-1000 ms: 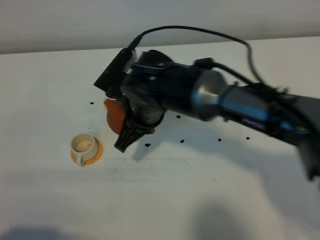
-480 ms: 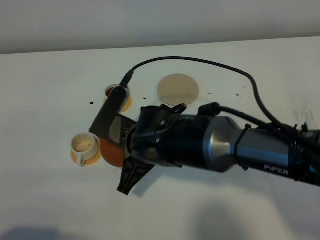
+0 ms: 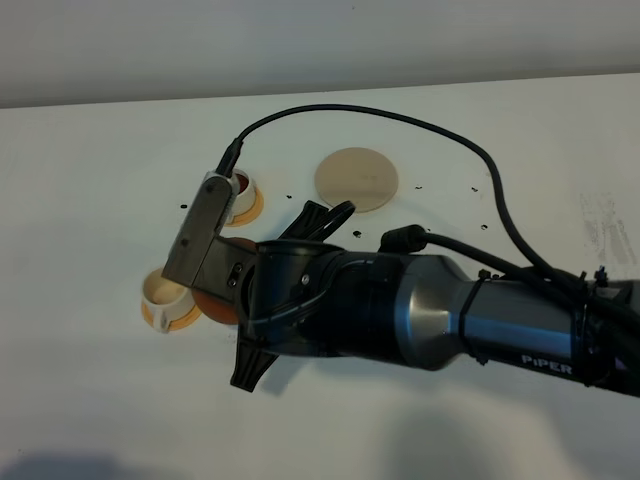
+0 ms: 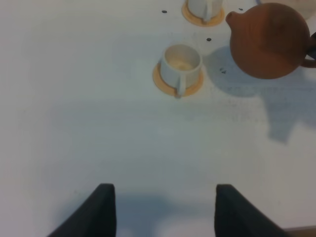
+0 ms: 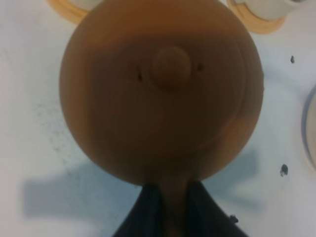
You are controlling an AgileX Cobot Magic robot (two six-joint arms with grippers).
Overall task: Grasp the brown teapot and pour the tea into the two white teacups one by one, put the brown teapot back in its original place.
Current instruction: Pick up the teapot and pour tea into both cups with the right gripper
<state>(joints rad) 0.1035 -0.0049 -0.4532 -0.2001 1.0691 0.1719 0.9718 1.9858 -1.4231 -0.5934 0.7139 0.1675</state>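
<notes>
High view: your right arm reaches across to the left half of the table [image 3: 90, 400]; the brown teapot [image 3: 213, 308] shows only as a sliver under the wrist, just beside the near teacup [image 3: 163, 291]; the far teacup [image 3: 244, 187] is half hidden behind the wrist; the beige coaster [image 3: 356, 178] lies bare, well apart. Left wrist view: the left gripper [image 4: 163, 207] is spread wide with nothing in it; the teapot [image 4: 269, 39] looks lifted, its shadow offset, beside the near teacup [image 4: 181, 60]; the spout [image 4: 232, 18] aims more toward the far teacup [image 4: 202, 7] and is over neither rim. Right wrist view: the right gripper [image 5: 168, 197] is clamped on the loop handle [image 5: 167, 183]; the lid knob [image 5: 170, 66] faces the lens and the pot looks near level. My read is you're lining up a pour; get the spout over the cup's middle before tipping; tilt slowly; mind the lid sliding off.
</notes>
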